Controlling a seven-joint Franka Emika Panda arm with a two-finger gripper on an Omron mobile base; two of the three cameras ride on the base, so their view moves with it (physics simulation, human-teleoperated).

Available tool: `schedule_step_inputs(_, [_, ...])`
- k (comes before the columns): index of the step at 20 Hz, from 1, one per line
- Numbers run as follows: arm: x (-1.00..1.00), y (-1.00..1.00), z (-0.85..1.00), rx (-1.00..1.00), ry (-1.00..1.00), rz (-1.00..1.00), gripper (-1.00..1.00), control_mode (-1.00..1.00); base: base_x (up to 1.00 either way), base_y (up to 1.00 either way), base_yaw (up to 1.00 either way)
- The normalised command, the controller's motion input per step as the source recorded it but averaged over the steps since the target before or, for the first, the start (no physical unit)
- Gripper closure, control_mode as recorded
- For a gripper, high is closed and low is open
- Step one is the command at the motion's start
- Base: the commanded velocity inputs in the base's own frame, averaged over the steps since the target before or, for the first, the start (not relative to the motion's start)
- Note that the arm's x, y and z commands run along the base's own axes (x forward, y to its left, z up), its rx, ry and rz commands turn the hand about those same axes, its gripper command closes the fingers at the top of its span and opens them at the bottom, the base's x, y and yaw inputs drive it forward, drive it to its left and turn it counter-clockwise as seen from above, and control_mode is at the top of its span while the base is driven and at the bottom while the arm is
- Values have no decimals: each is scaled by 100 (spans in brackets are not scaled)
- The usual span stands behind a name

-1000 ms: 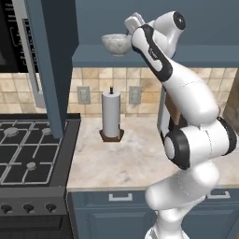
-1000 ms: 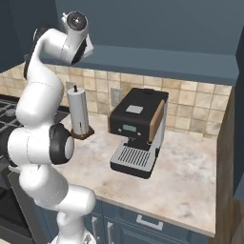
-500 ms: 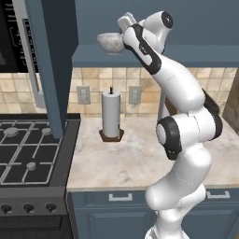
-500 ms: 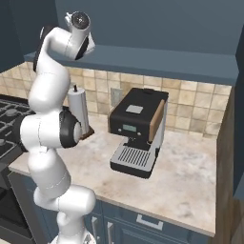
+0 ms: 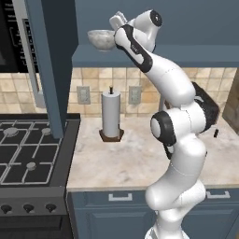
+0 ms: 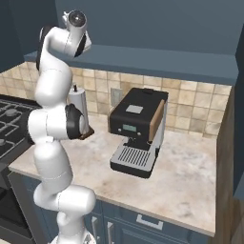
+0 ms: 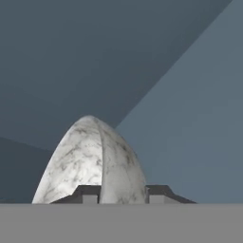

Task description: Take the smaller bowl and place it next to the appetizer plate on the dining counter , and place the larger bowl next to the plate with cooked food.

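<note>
Gripping one deep grey-white marbled stone bowl (image 7: 92, 161) by its rim, my gripper (image 7: 122, 193) pinches narrow on the wall, one finger each side, so it lifts without tipping. It sits high at the open blue wall cabinet (image 5: 154, 53). Beyond, below: one paper-towel roll (image 5: 111, 113), one black coffee machine (image 6: 137, 129), one stove (image 5: 28, 156).

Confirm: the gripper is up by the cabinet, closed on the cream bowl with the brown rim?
Not quite. In the hand view the gripper pinches the rim of the grey marbled bowl, not a cream one. It is up by the cabinet, as you say.
</note>
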Motion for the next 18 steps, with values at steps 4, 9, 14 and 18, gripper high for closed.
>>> schedule_step_inputs(4, [8, 9, -9, 0, 0, 0, 100, -100, 0, 0, 0])
schedule_step_inputs(9, [-31, -20, 0, 2, -4, -4, 100, -100, 0, 0, 0])
schedule_step_inputs(14, [-88, -39, 0, 4, -17, -4, 100, -100, 0, 0, 0])
schedule_step_inputs(18, [-100, -12, -16, 10, -25, -1, 100, -100, 0, 0, 0])
